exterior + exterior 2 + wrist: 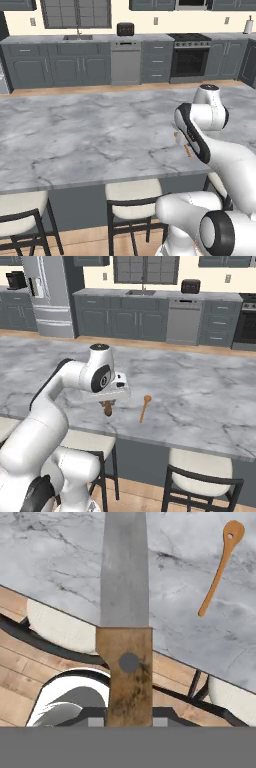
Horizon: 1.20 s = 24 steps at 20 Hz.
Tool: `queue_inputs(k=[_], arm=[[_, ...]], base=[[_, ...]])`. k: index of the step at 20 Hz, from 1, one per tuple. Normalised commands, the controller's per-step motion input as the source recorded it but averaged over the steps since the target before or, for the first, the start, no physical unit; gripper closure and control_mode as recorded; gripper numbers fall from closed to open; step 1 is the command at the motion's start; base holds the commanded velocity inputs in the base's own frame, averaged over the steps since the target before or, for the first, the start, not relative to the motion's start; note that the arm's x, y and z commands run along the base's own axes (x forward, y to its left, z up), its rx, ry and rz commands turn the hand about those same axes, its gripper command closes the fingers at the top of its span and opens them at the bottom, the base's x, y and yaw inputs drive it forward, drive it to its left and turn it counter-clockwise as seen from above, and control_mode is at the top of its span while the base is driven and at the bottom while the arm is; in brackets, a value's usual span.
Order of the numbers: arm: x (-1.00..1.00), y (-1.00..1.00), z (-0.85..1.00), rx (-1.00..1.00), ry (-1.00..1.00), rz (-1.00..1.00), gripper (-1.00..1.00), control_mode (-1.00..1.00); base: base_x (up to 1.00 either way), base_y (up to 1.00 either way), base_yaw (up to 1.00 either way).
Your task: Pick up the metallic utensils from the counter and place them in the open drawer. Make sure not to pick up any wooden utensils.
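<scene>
The gripper (108, 407) hangs above the counter's (200, 391) near edge, pinching a knife (125, 612) by its brown wooden handle. The grey blade runs straight out from the fingers over the marble. The wooden spoon (145, 407) lies just beside it on the counter, bowl pointing away from the edge. Stools (60, 629) stand below.

knife (125, 612) blade runs off the top edge.

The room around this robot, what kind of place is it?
A home kitchen, rendered. A long marble counter with stools along it works as an island; behind stand a stove, a dishwasher and a sink under a window.
</scene>
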Motion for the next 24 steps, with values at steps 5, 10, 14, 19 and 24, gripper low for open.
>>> queue_inputs(k=[5,10,14,19,24], arm=[[-0.40,0.00,0.45,0.00,0.00,0.27,1.00,-1.00],[-0.56,0.00,0.50,0.00,-0.05,0.27,1.00,-1.00],[-0.21,0.01,0.66,0.00,-0.08,0.15,1.00,-1.00],[-0.22,0.02,0.45,0.00,-0.06,0.08,1.00,1.00],[0.00,0.00,0.00,0.00,0.00,0.00,1.00,1.00]], base=[[0.00,0.00,0.00],[0.00,0.00,0.00],[0.00,0.00,0.00],[-0.10,0.02,0.02],[-0.68,0.24,0.08]])
